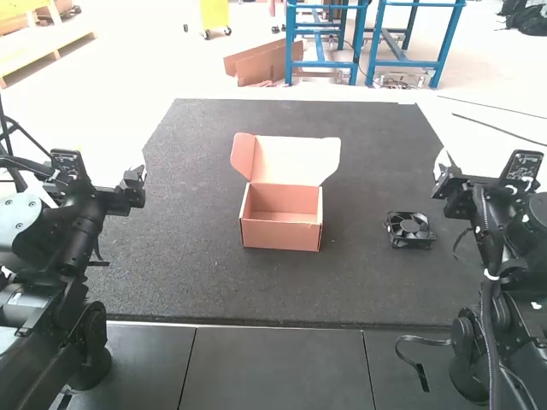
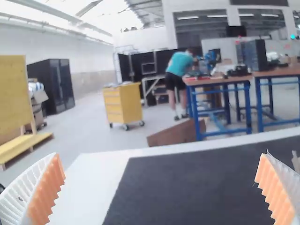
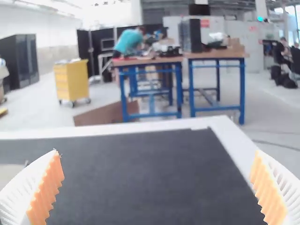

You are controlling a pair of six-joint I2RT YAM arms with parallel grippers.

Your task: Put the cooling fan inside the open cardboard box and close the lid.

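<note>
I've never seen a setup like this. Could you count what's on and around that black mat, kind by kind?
Cardboard box, lid open: 1
Cooling fan: 1
Robot hands: 2, the left hand and the right hand, both open
Total: 4

salmon-pink box point(image 1: 281, 231), black fan point(image 1: 408, 229), dark grey speckled mat point(image 1: 188, 213).
</note>
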